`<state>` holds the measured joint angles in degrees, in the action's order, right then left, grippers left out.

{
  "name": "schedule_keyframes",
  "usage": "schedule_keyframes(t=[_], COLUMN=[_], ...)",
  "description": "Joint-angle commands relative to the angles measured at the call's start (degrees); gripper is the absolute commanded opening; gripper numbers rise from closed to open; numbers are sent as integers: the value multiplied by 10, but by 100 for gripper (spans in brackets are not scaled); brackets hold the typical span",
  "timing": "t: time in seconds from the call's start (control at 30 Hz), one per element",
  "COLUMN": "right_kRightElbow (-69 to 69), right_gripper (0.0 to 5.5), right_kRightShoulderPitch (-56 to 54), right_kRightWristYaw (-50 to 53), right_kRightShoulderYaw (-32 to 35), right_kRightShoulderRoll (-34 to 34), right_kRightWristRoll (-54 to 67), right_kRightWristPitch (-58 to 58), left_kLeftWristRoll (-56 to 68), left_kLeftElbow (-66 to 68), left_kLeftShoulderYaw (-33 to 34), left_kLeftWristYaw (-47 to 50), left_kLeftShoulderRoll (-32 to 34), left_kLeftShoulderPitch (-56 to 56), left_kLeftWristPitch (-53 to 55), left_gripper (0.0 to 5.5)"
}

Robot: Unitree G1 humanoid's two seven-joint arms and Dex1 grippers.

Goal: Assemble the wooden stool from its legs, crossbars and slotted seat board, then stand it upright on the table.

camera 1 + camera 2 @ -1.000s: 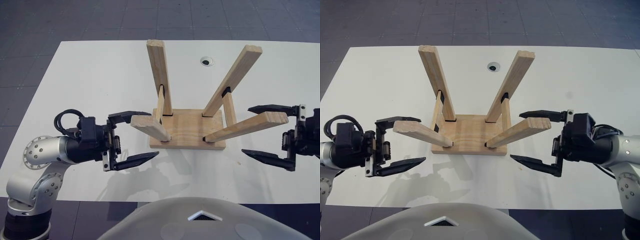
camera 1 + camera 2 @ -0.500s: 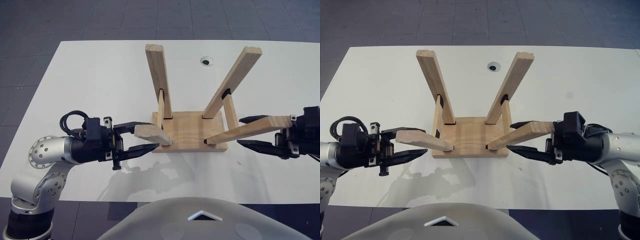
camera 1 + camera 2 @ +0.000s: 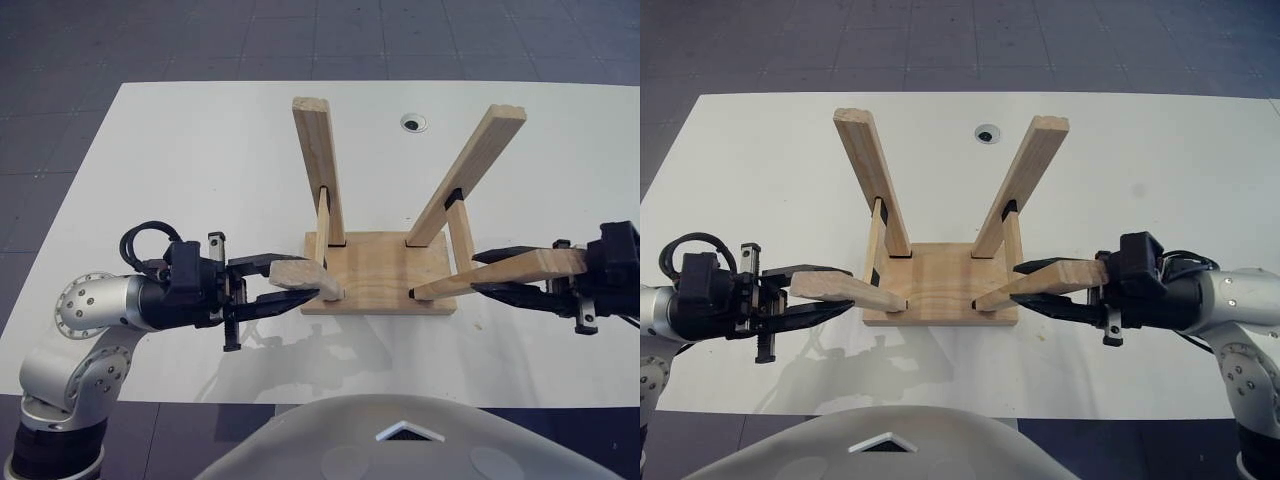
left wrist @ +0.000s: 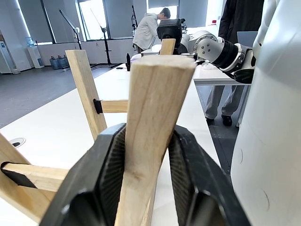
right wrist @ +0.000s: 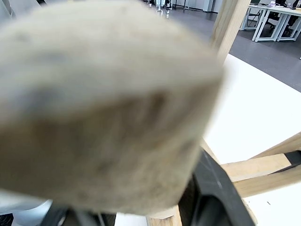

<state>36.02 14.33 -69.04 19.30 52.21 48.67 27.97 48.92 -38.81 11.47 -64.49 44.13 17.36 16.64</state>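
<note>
The stool [image 3: 318, 165] is looking fully put together: all four legs are sitting in the slots of the seat board [image 3: 380, 280], one leg to each slot. A crossbar [image 3: 320, 215] is bridging each side pair. The stool is lying upside down, board flat on the worktop [image 3: 180, 160], midway between the side edges and nearer the front edge. What is remaining, I judge, is turning it over to stand upright. The left jaws are clamping the near-left leg [image 3: 303, 275] at its tip. The right jaws are gripping the near-right leg [image 3: 500, 270] likewise.
</note>
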Motion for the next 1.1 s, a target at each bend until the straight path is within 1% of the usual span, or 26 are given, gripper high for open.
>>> schedule_keyframes(t=[0.03, 0.1, 0.13, 0.23, 0.3, 0.47, 0.6, 0.73, 0.77, 0.83, 0.93, 1.1], right_kRightElbow=[28, 45, 52, 67, 69, 64, 61, 62, 60, 47, 37, 35], right_gripper=[136, 136, 136, 136, 136, 136, 136, 136, 136, 136, 136, 136], right_kRightShoulderPitch=[29, 31, 30, 29, 25, 19, 28, 28, 25, 14, 11, 11], right_kRightWristYaw=[-15, 4, 19, 74, 93, 131, 131, 106, 105, 115, 94, 101], right_kRightShoulderYaw=[-10, -14, -16, -33, -39, -48, -51, -52, -51, -54, -49, -62], right_kRightShoulderRoll=[3, -9, -13, -22, -24, -18, -6, 3, 1, 12, 30, 56], right_kRightWristRoll=[-26, -52, -60, -124, -132, -155, -168, -112, -88, -82, -48, -19], right_kRightWristPitch=[-21, -47, -52, -72, -72, -57, -52, -27, -16, 7, 30, 76], left_kLeftWristRoll=[-11, -28, -60, -100, -120, -121, -119, -97, -84, -68, -27, 24], left_kLeftElbow=[-9, -10, -10, -16, -15, -10, 8, 12, 12, 14, 20, 17], left_kLeftShoulderYaw=[0, 3, -3, -3, -6, -9, -11, -17, -18, -22, -24, -24], left_kLeftWristYaw=[-10, -2, 8, 21, 31, 52, 64, 42, 37, 29, 26, 11], left_kLeftShoulderRoll=[12, 14, 18, 17, 15, 9, 3, 10, 12, 20, 49, 84], left_kLeftShoulderPitch=[10, 16, 22, 42, 47, 42, 33, 32, 33, 31, 26, 27], left_kLeftWristPitch=[3, -1, -9, -23, -36, -42, -40, -34, -27, -13, 43, 93], left_gripper=[128, 128, 128, 128, 128, 128, 128, 128, 128, 128, 128, 128])
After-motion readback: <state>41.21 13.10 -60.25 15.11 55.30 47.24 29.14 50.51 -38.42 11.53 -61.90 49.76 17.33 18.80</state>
